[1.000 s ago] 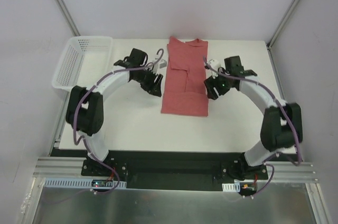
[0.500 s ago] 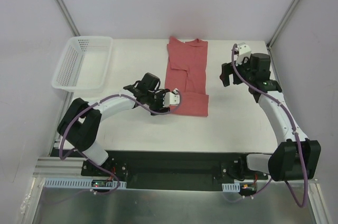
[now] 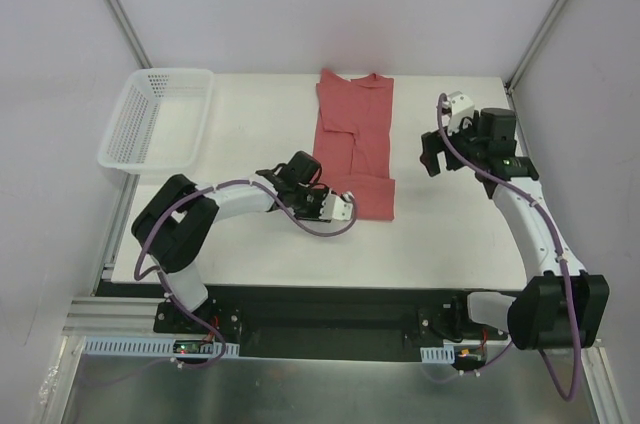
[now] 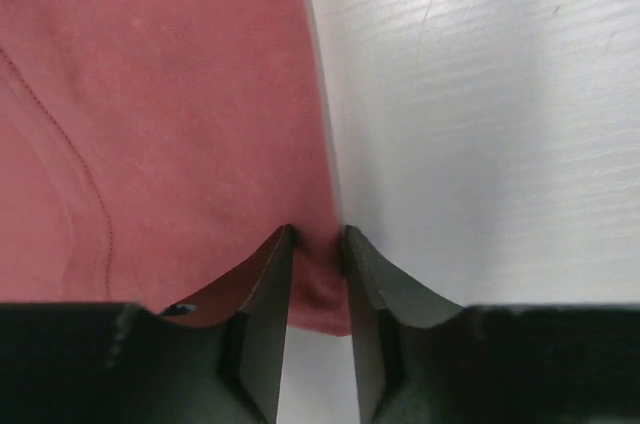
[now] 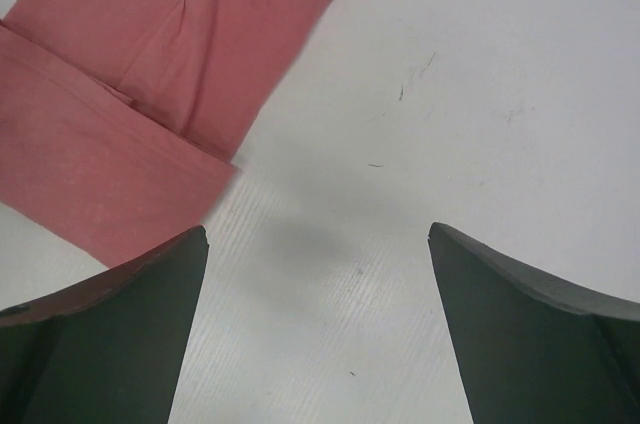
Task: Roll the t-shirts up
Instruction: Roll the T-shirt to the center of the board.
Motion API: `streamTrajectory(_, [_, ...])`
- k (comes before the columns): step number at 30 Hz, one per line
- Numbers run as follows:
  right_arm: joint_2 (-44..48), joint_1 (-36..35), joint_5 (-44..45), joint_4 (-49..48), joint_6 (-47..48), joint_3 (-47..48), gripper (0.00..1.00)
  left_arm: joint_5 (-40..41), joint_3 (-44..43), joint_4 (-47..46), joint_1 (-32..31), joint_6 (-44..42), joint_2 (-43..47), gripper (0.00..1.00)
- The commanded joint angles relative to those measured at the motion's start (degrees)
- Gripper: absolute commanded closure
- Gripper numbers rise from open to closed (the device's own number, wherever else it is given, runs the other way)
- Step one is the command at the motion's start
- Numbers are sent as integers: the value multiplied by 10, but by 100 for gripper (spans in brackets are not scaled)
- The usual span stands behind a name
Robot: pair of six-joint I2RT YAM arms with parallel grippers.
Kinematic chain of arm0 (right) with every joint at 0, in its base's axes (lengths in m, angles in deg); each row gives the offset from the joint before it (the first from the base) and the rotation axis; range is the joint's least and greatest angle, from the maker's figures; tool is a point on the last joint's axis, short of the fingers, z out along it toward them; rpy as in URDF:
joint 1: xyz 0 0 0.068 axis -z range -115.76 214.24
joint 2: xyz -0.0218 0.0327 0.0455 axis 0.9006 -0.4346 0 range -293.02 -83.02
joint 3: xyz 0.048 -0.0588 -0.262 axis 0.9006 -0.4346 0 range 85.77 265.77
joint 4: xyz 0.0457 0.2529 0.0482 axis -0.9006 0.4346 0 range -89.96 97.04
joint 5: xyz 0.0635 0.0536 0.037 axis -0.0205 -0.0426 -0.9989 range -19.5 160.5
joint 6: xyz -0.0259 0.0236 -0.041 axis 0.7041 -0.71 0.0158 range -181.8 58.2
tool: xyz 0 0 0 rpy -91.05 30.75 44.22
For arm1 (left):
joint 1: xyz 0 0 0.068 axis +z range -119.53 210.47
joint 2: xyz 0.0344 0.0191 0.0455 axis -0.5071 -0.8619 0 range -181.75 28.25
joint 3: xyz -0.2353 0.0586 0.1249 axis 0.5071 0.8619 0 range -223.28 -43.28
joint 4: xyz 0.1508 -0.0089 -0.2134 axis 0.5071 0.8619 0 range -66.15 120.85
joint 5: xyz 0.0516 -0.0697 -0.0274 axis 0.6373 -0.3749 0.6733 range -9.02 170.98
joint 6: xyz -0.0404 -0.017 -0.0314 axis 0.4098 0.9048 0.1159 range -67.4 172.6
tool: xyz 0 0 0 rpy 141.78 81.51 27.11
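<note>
The salmon-red t-shirt (image 3: pixel 356 134) lies folded into a long narrow strip down the middle of the table, collar at the far end. My left gripper (image 3: pixel 334 207) lies low at the strip's near left corner. In the left wrist view its jaws (image 4: pixel 317 244) are closing on a small fold of the t-shirt (image 4: pixel 150 94) right at the fabric's edge. My right gripper (image 3: pixel 430 152) hovers to the right of the strip, apart from it. It stands wide open (image 5: pixel 318 234) over bare table, and the t-shirt (image 5: pixel 120 74) lies off to its left.
A white perforated basket (image 3: pixel 155 119) stands at the table's far left corner. The white table (image 3: pixel 260 244) ends close behind the collar and near the arm bases. Metal frame posts rise at both far corners.
My left arm swung down from the strip's left side to its near left corner and is closing on the fabric edge. My right gripper pulled away to the right and opened wide.
</note>
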Motion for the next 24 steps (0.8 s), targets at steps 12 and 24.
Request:
streamTrajectory(12, [114,-131,-53,-53,279,-199,3,-151,-150,180,37,243,-24,100])
streamTrajectory(24, [56,-270,-57,-152,351,-268,4,-275,-197,186,95,390,-62,100])
